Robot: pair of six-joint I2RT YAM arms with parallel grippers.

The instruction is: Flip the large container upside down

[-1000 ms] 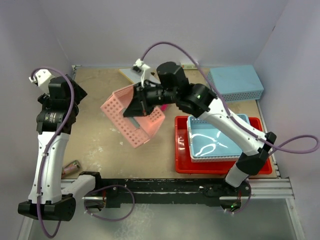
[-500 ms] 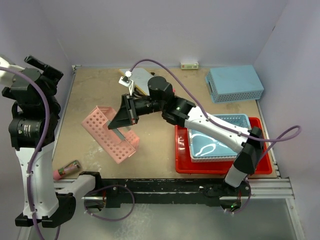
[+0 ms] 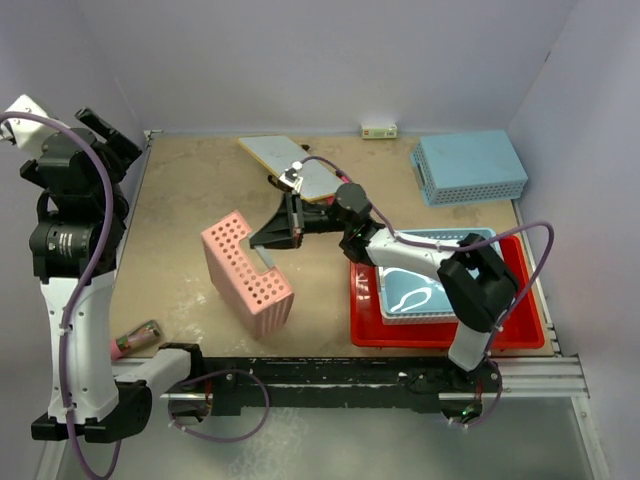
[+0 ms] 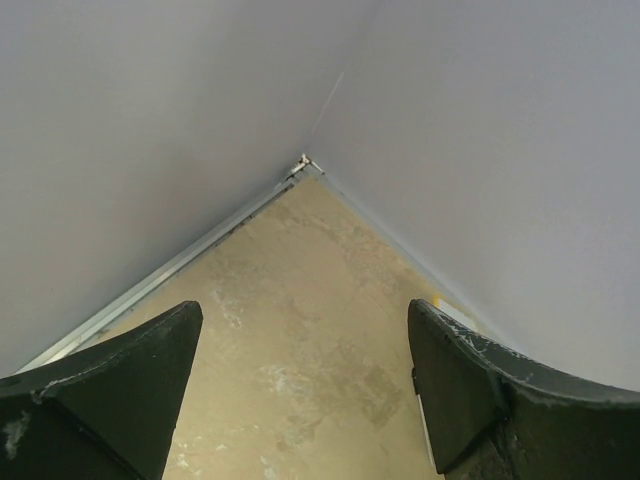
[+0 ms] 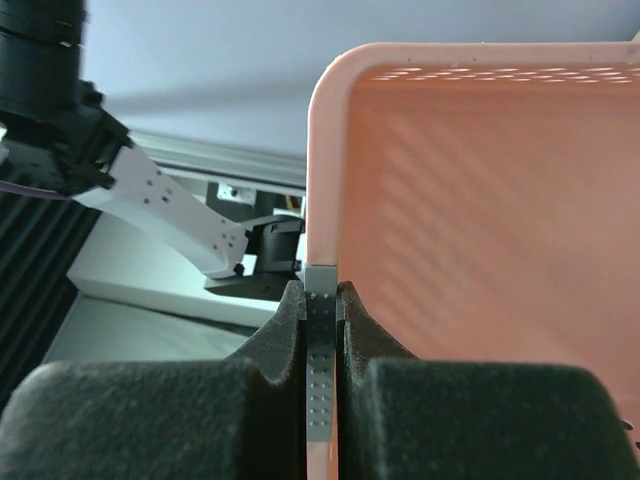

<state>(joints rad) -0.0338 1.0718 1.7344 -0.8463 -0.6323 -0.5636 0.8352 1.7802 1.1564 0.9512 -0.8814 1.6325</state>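
The large container, a glossy red tray (image 3: pixel 362 300), lies open side up at the near right of the table with a light-blue perforated basket (image 3: pixel 430 280) sitting inside it. My right gripper (image 3: pixel 268 240) is well left of the tray, shut on the wall of a pink perforated basket (image 3: pixel 245 275) that stands tipped on its side. In the right wrist view my right gripper (image 5: pixel 320 310) pinches the pink basket's (image 5: pixel 480 200) rim. My left gripper (image 3: pixel 100 130) is raised high at the far left, open and empty; in the left wrist view the left gripper (image 4: pixel 302 310) faces the table's back corner.
A second light-blue basket (image 3: pixel 470 165) lies upside down at the back right. A flat pale board (image 3: pixel 290 160) lies at the back centre. A small pink and green object (image 3: pixel 135 337) lies at the near left edge. Walls close in the left, back and right sides.
My right gripper moved down with the pink basket, turning it until it stands on its side. My left arm rose and pulled back to the far left.
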